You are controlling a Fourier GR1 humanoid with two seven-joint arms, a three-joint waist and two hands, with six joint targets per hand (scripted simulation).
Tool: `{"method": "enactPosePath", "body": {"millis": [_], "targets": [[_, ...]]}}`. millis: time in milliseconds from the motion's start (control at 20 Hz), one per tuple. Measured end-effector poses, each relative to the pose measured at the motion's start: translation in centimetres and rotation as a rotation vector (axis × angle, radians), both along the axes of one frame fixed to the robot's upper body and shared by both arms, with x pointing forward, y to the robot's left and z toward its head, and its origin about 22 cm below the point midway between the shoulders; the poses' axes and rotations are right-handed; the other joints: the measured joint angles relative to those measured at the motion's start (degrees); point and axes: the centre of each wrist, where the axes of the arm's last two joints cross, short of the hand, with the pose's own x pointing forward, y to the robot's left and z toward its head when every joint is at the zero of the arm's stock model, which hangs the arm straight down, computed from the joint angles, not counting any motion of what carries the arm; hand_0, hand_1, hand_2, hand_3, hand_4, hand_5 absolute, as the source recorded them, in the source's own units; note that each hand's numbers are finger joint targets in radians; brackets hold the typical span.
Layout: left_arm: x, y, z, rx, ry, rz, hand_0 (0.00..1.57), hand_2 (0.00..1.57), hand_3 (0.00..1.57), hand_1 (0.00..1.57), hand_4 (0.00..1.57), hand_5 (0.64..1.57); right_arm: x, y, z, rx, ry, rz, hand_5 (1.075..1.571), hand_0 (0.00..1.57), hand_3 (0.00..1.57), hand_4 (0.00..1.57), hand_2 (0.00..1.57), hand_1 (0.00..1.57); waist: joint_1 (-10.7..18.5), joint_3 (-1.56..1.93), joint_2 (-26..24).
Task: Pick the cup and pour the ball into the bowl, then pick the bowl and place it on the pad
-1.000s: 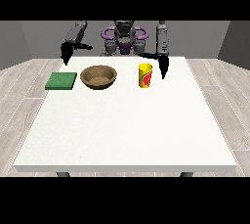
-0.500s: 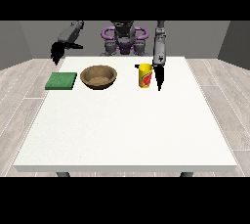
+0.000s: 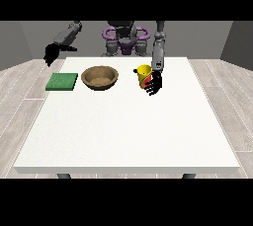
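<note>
Hand at view's right [image 3: 154,84] moved against cup [image 3: 144,75]; bowl [image 3: 100,77] unmoved.

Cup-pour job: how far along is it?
Nothing is finished. The bowl sits on the table beside the green pad, not on it. In hand: the hand at the view's right is at the yellow cup, apparently closing round it. Left: lift, pour, move the bowl.

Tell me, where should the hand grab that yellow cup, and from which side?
Probably around the side wall of the yellow cup, coming from the view's right, where the hand at the view's right already is. The cup stands upright, so a sideways hold keeps its mouth up.
</note>
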Motion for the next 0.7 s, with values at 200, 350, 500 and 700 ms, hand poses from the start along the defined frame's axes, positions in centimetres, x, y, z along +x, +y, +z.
{"method": "enactPosePath", "body": {"millis": [200,350,500,700], "targets": [[-0.6,0.5,-0.1,0.084,0.006,0.106,1.32,1.57,1.57,1.32,1.08,1.540,0.1,-0.4,1.1,-0.011,-0.004,0.011,1.570,0.00,0.40,0.00,0.00,0.00,-1.56,0.02,0.14],[-0.4,0.6,0.2,0.158,0.042,0.163,1.32,1.57,1.57,1.32,1.04,1.541,0.4,-1.4,0.9,-0.006,0.018,0.010,1.570,0.00,0.37,0.00,0.00,0.00,-1.80,-0.48,-0.99],[-0.2,0.5,0.4,0.271,0.116,0.218,1.35,1.57,1.57,1.35,1.04,1.527,0.5,-1.8,-0.8,-0.006,0.089,0.004,1.570,0.00,0.37,0.00,0.05,0.00,-1.50,-0.89,-4.82],[-0.1,-0.5,0.2,0.458,0.191,0.276,1.36,1.57,1.57,1.36,1.01,1.555,0.6,-2.5,-2.9,0.003,0.182,-0.018,1.567,0.00,0.32,0.25,0.26,0.00,-0.86,-1.05,-10.44]]}}
